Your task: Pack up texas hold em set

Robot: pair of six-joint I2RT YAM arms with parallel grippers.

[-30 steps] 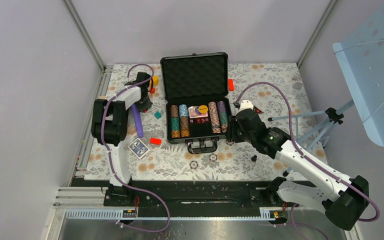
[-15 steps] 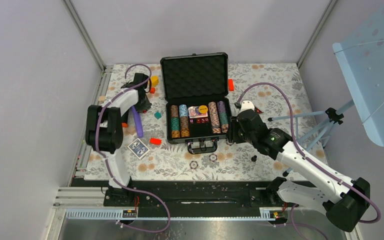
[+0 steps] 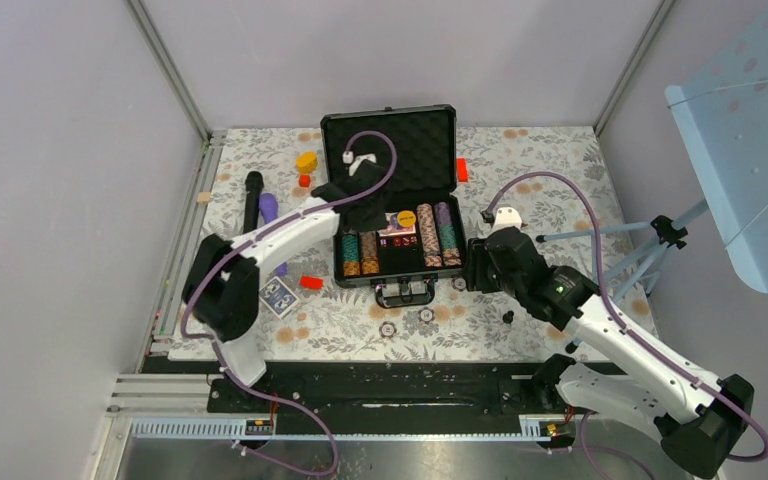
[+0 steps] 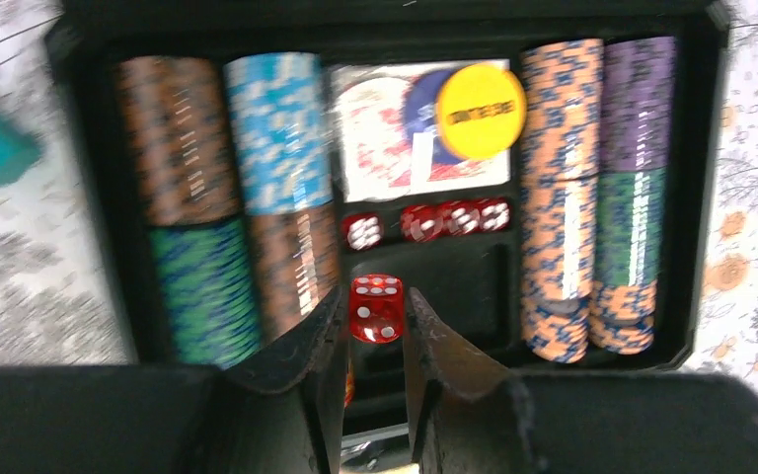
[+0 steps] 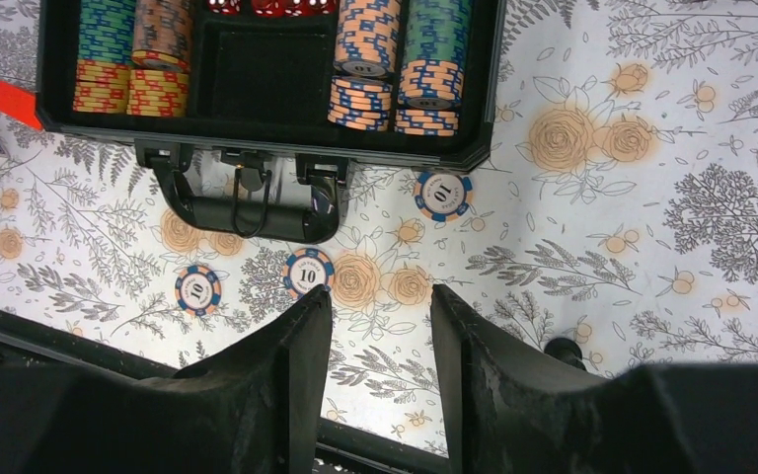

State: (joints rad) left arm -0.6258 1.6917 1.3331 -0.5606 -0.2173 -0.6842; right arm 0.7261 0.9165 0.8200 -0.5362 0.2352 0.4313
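The black case [image 3: 425,150] lies open in the middle of the table [image 3: 550,190], its foam-lined lid tilted back on the far side and its tray toward the near side, handle [image 5: 252,205] pointing at the arms. The left arm reaches across from the left, and the left hand [image 4: 374,296] hangs over the tray with its fingers narrowed onto a red die [image 4: 376,314]. The die sits pinched between the two tips, above the empty middle compartment. Just beyond it a row of red dice [image 4: 424,221] lies in a slot, and farther still a card deck [image 4: 385,138] has a yellow disc [image 4: 480,111] resting on it. Striped poker chips [image 4: 276,128] fill the rows on either side: brown, blue and green on the left, orange, purple and green on the right. The right hand [image 5: 380,296] hovers low over the table, near and to the right of the case's near right corner. Its fingers are moderately spread with only the flowered cloth between them, holding nothing. Three loose chips marked 10 lie on the table near the case — one [image 5: 443,195] by the near right corner, two [image 5: 307,273] in front of the handle. A blue card box [image 3: 278,296] sits on the table near and to the left of the case, with a small red block [image 3: 310,282] just beside it.
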